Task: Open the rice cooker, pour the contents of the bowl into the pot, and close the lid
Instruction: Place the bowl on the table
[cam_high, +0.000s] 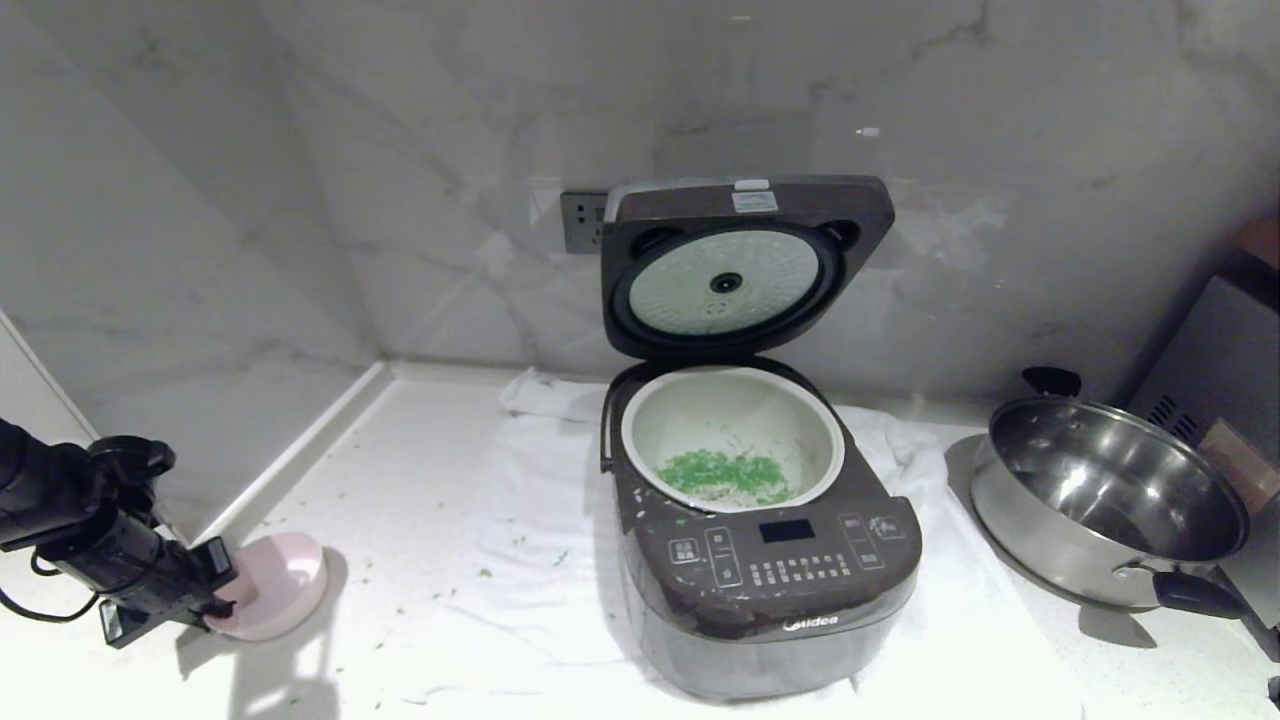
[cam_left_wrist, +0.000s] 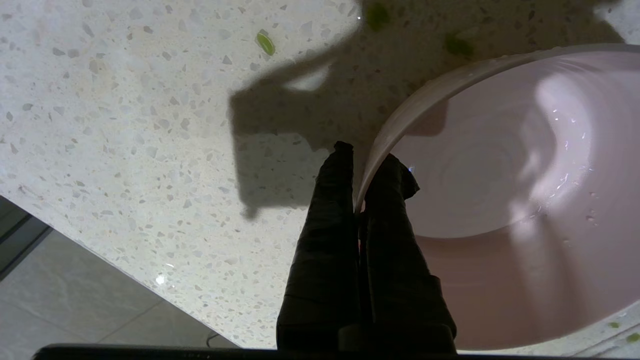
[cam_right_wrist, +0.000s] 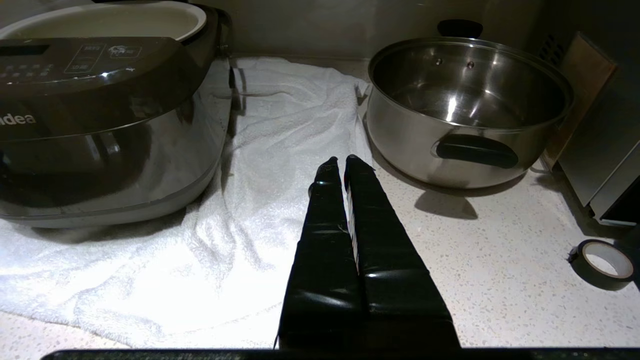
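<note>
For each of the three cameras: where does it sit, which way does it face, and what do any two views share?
Head: up high, looking down at the open rice cooker; left gripper shows at the bowl.
Left wrist: behind the jaws, facing the counter, shut on the bowl's rim.
Right wrist: low, level, facing the steel pan; right gripper shut, holding nothing.
Shared: head and right wrist both show cooker, pan and towel.

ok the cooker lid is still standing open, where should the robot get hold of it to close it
Probably by the lid's free top edge, near the small white tab, coming from above and in front. It stands upright on its rear hinge with the silvery inner plate facing forward, so a push there swings it down over the pot. The left gripper is shut on the bowl's rim.
</note>
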